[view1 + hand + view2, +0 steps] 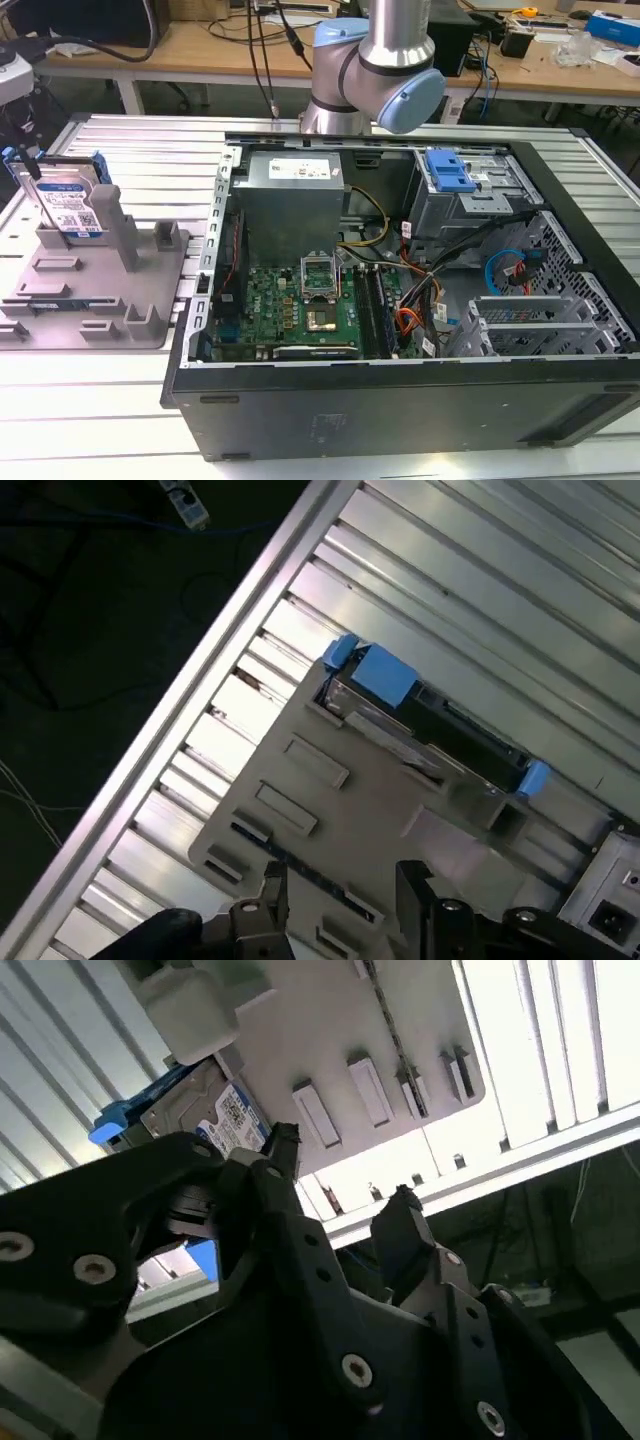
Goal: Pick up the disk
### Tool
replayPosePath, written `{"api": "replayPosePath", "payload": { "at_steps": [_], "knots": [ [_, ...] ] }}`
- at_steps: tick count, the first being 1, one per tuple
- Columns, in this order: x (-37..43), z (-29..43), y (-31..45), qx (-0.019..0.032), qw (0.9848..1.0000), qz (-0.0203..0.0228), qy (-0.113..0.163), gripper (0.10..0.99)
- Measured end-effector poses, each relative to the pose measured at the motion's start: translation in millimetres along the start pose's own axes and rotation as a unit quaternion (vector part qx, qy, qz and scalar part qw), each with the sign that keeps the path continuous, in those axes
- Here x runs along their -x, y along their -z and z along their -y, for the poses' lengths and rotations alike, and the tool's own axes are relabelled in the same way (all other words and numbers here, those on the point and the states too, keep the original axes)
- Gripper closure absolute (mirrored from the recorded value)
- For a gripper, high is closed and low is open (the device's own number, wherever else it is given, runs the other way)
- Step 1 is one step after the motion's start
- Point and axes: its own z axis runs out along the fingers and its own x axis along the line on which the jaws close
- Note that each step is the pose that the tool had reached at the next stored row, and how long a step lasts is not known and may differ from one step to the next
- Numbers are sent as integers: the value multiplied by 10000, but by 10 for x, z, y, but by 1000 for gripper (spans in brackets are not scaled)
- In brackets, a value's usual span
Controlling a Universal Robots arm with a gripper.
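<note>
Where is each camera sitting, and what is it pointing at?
Exterior view: off the arm and raised, looking down on the table and the open computer case. The grey fixture holds the disk at the exterior view's left, and the arm shows behind the case.
First wrist view: on the arm, looking down past the open gripper at the disk standing in the fixture.
Second wrist view: on the arm, close behind the gripper, facing the disk and fixture.
Shared: all three show the disk in the fixture; both wrist views show the empty gripper.

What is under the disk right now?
The disk stands on edge in the grey fixture, beside its upright post. The fixture's slot covers the disk's bottom edge, so what it rests on cannot be seen.
</note>
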Motion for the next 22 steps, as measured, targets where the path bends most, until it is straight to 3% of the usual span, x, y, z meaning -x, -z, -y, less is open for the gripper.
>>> {"api": "replayPosePath", "payload": {
  "at_steps": [3,4,8,10,11,12,13,15,17,18,21,22],
  "knots": [
    [1,2,-4,-9,9985,-27,542,486],
    [1,1,-6,-13,9969,-33,790,486],
    [1,1,-10,-15,9925,-46,1223,486],
    [1,1,-16,-17,9885,-59,1509,486],
    [1,2,-21,-17,9849,-67,1730,486],
    [1,2,-24,-17,9831,-71,1829,486],
    [1,2,-29,-18,9786,-80,2056,486],
    [1,2,-35,-19,9744,-87,2245,486],
    [1,3,-40,-20,9692,-96,2462,486],
    [1,3,-44,-21,9652,-103,2614,486],
    [1,3,-64,-29,9472,-134,3202,486],
    [1,4,-69,-32,9420,-143,3352,486]
  ]
}}
